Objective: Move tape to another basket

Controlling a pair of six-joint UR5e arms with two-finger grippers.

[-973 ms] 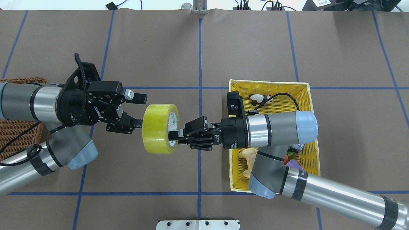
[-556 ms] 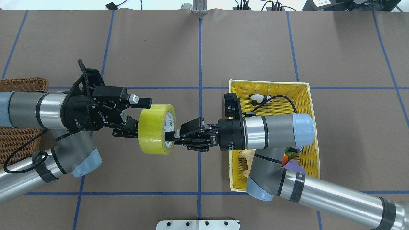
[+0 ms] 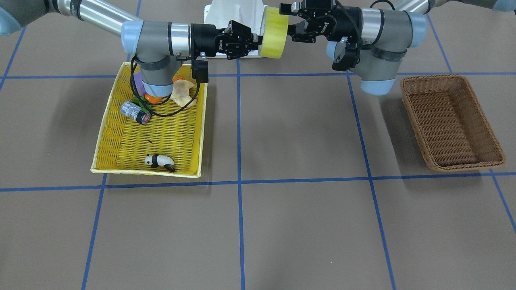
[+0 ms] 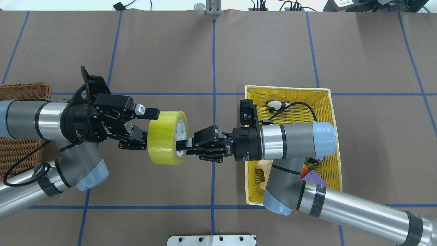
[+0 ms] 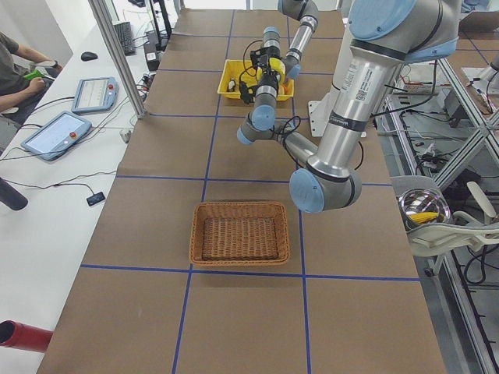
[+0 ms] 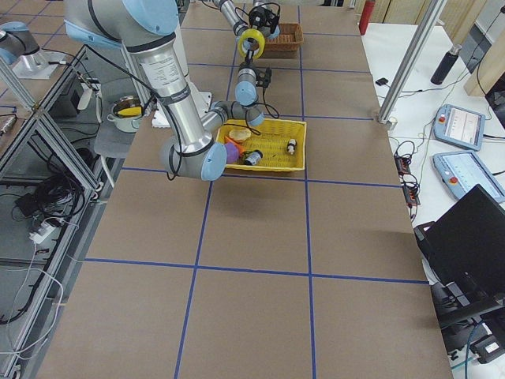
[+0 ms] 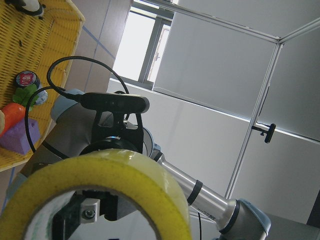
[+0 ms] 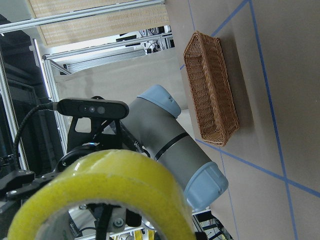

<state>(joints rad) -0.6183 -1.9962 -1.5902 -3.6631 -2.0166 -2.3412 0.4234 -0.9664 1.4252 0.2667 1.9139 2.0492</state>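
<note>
The yellow tape (image 4: 166, 138) hangs in mid-air over the table's middle, standing on edge; it also shows in the front view (image 3: 274, 32). My right gripper (image 4: 181, 145) is shut on its right rim, one finger inside the pale core. My left gripper (image 4: 150, 127) is open at the tape's left side. Its upper finger lies over the roll's top edge and its lower finger sits behind the left rim. The brown wicker basket (image 3: 451, 121) stands empty on the table at my left, partly hidden under my left arm in the overhead view (image 4: 20, 90).
The yellow basket (image 4: 333, 112) sits under my right arm. It holds a toy panda (image 3: 159, 161), a small grey patterned can (image 3: 135, 112), a carrot, a purple block and a pale food item. A white base plate stands at the table's near edge.
My left gripper moved slightly toward the table's near edge, its open fingers already at the tape's left rim. My right gripper carried the tape slightly left, then held still.
</note>
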